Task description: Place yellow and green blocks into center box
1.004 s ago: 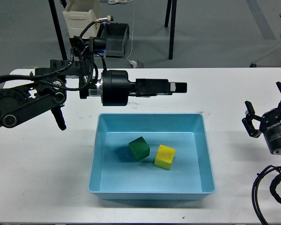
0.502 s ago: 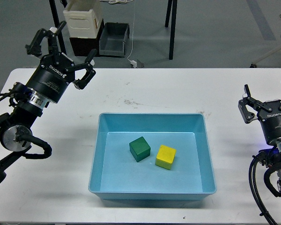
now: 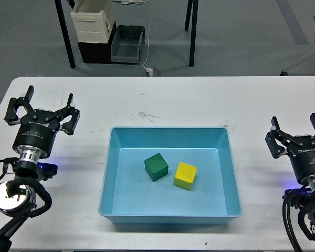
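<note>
A green block [image 3: 156,167] and a yellow block [image 3: 185,175] lie side by side, close but apart, on the floor of the light blue box [image 3: 121,142] at the table's middle. My left gripper [image 3: 41,110] stands open and empty over the table's left side, well clear of the box. My right gripper [image 3: 297,135] stands open and empty at the right edge, also clear of the box.
The white table [image 3: 168,100] carries only the box. Beyond its far edge stand a white bin [image 3: 92,21], a grey crate [image 3: 128,43] and dark table legs [image 3: 192,31] on the floor.
My left arm has swung back from above the box's far rim to the table's left side and lowered. My right gripper has shifted slightly down.
</note>
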